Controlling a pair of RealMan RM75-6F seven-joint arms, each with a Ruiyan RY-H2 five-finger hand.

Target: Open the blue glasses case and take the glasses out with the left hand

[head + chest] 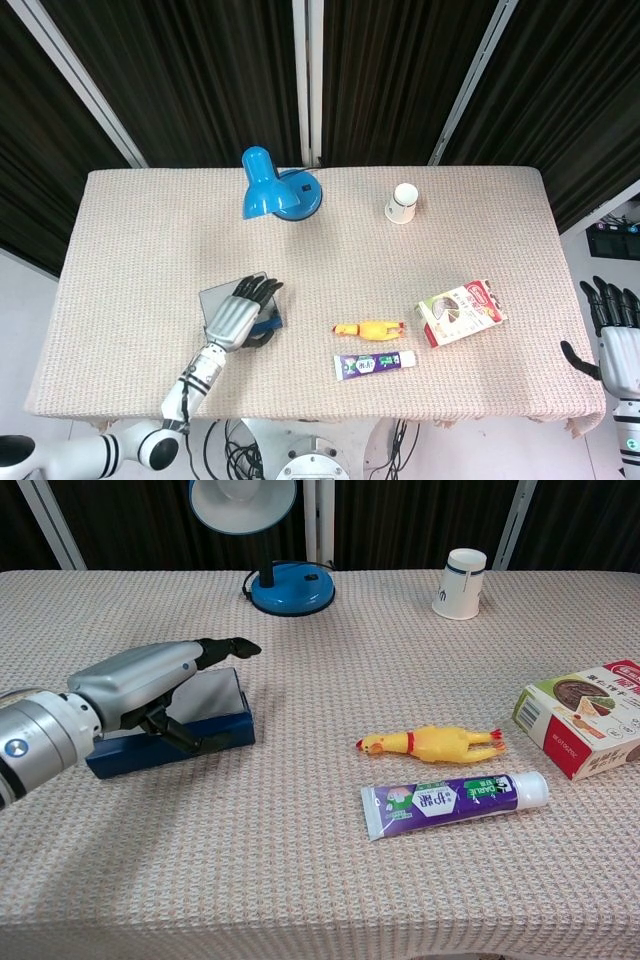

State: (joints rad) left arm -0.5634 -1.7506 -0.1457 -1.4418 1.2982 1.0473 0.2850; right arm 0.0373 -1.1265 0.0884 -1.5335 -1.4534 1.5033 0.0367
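Observation:
The blue glasses case (225,730) lies open on the table's front left, its grey lining (213,297) showing from above. My left hand (140,680) lies across the case, fingers stretched past the far edge and thumb against the front wall. In the head view the same left hand (236,316) covers the case's right half. The glasses are hidden inside. My right hand (617,332) hangs off the table's right edge with fingers apart and nothing in it.
A blue desk lamp (288,585) stands at the back, a paper cup (459,583) to its right. A yellow rubber chicken (432,743), a toothpaste tube (450,800) and a snack box (587,717) lie right of the case.

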